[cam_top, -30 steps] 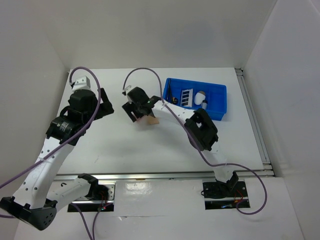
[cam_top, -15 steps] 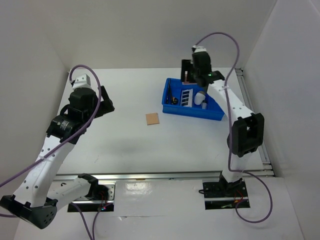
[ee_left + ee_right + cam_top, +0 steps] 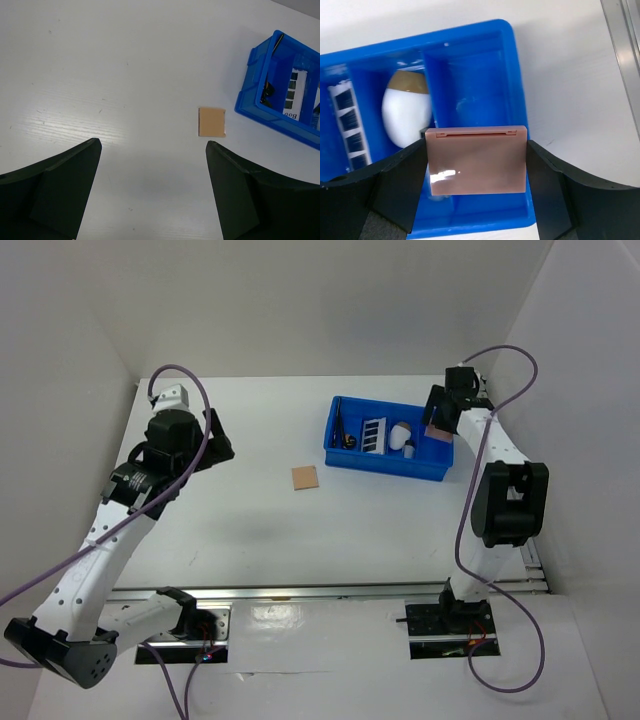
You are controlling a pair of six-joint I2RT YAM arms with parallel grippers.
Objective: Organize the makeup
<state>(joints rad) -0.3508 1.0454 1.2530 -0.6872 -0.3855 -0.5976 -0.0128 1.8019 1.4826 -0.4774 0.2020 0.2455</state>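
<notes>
Top external + wrist cams, items big to small:

1. Counter [image 3: 250,530]: white, carries the lot.
2. Blue tray [image 3: 400,468]: far right of counter.
3. R tool [image 3: 476,150]: clenched on pink pad [image 3: 477,167] by its side edges, over the tray's right-end compartment.
4. L tool [image 3: 152,150]: released, nothing betw. its sides, above bare counter.
5. Palette [image 3: 372,433], sponge [image 3: 406,115], brushes [image 3: 341,428]: all in the tray.
6. Tan pad [image 3: 305,478]: flat on counter, left of tray, well apart from both tools.

Step, as I judge it: pink pad about to be binned. Next I'd lower into that compartment, let go, then fetch the tan pad.

Vs. 0.5 s ago: R arm has swung from the tray's far edge to its right end. Tan pad unmoved, L arm barely shifted.
</notes>
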